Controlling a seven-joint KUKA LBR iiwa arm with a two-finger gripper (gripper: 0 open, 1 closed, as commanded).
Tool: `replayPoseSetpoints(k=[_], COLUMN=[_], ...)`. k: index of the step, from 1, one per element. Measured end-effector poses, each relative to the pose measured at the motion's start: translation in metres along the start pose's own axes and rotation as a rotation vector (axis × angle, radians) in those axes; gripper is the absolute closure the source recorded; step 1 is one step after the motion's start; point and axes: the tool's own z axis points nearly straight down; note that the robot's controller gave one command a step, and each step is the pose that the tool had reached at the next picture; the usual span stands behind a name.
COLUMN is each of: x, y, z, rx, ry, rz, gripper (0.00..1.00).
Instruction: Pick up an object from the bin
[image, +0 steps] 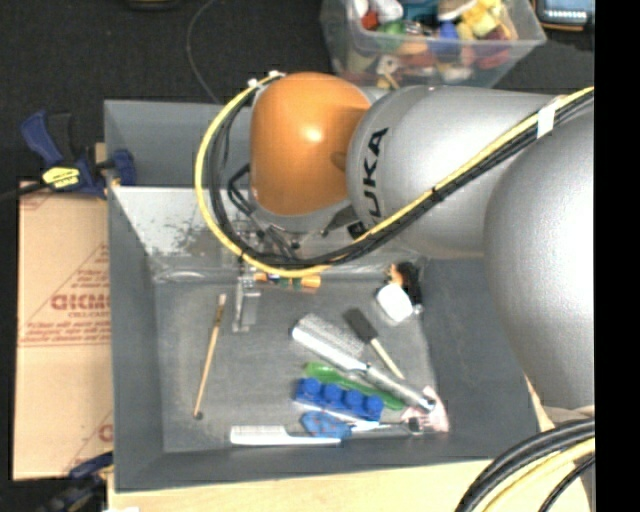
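My gripper (244, 306) hangs below the orange wrist cover, low over the upper left of the bin floor. A thin wooden paintbrush (208, 362) lies just left of it, its top end close beside the gripper and its handle running down toward the front left. I see nothing held. To the right lies a silver-grey brush (326, 339), and a black foam brush with a pale handle (366, 337) lies past it.
A white and black bottle-like piece (397, 298) sits at the back right. Along the front lie a green piece (330, 376), a blue studded brick (346, 399), a white stick (264, 435) and a pinkish scrap (432, 417). The arm covers the bin's back right.
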Motion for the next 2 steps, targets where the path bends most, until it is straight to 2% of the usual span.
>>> replayPoseSetpoints(k=[1, 2], x=[-0.001, -0.011], y=[-0.001, -0.011], z=[-0.002, 0.108], rx=[0.000, 0.002], ry=[-0.003, -0.010], rz=[0.003, -0.436], gripper=[0.00, 0.00])
